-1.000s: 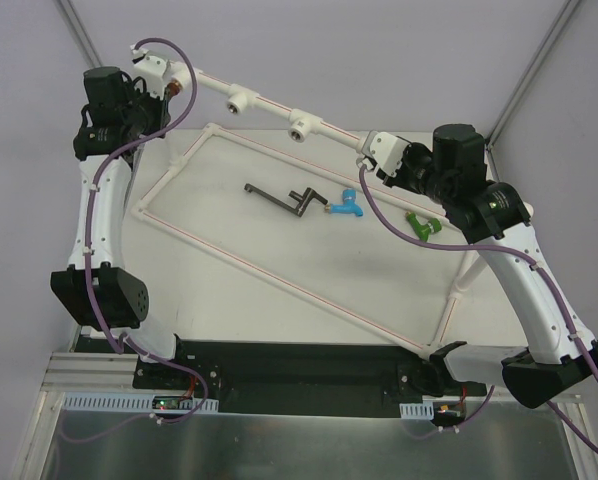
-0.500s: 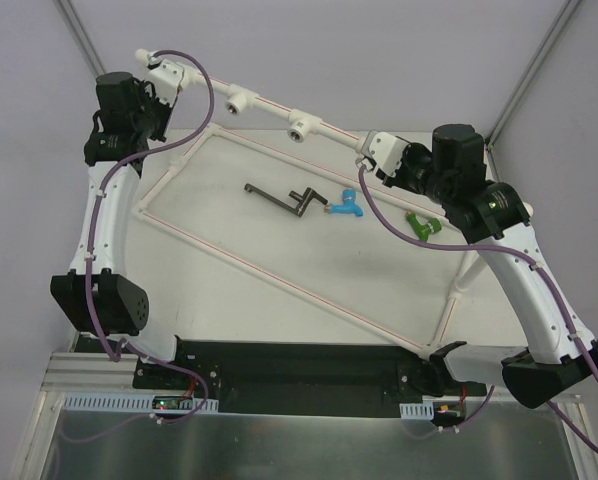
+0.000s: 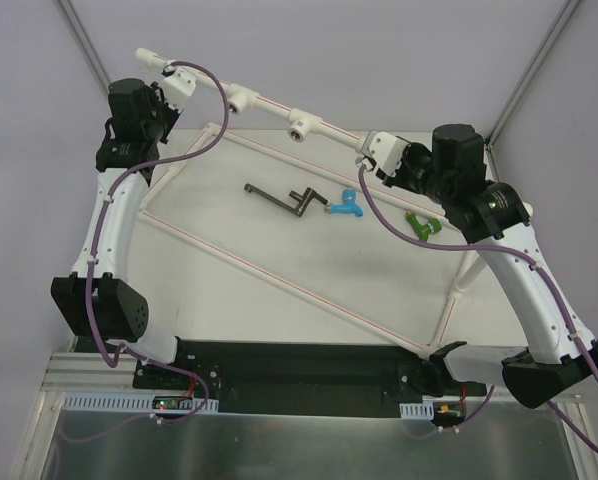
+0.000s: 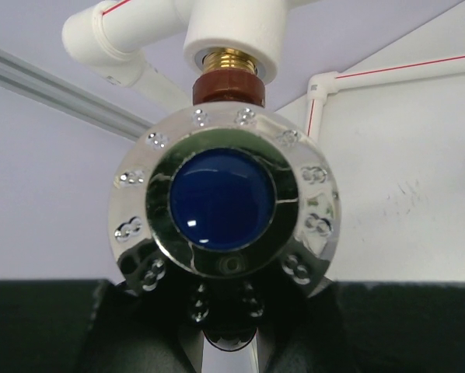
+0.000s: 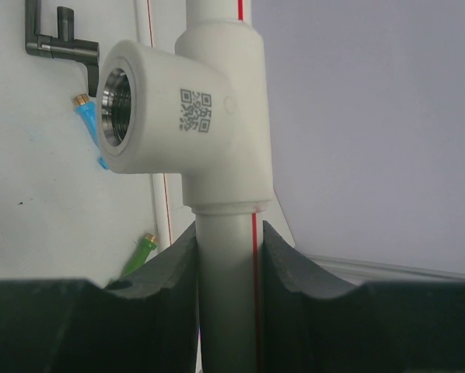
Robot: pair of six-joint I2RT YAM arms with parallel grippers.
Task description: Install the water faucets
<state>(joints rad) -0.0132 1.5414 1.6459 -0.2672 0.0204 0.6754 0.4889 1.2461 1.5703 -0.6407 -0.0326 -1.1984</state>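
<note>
Pale lilac walls back the white table [image 3: 279, 250] on which your pipe frame [image 3: 301, 124] stands. At the upper left of the top view, your left end effector [image 3: 171, 80] has turned almost in place at the top rail over the last second, its wrist rolling with it. It stays clenched on the red-brown faucet [image 4: 231, 206]. The left wrist view shows only a short band of that faucet's brass thread outside the white socket [image 4: 232, 31]. I judge you are screwing it in and it is close to seated. Your right end effector [image 5: 229, 264] has not moved and grips the top rail to the right of an empty socket, steadying the frame. The blue faucet [image 3: 347, 205] and green faucet [image 3: 419, 225] lie where they were, right of the table's centre, so two installs remain.
</note>
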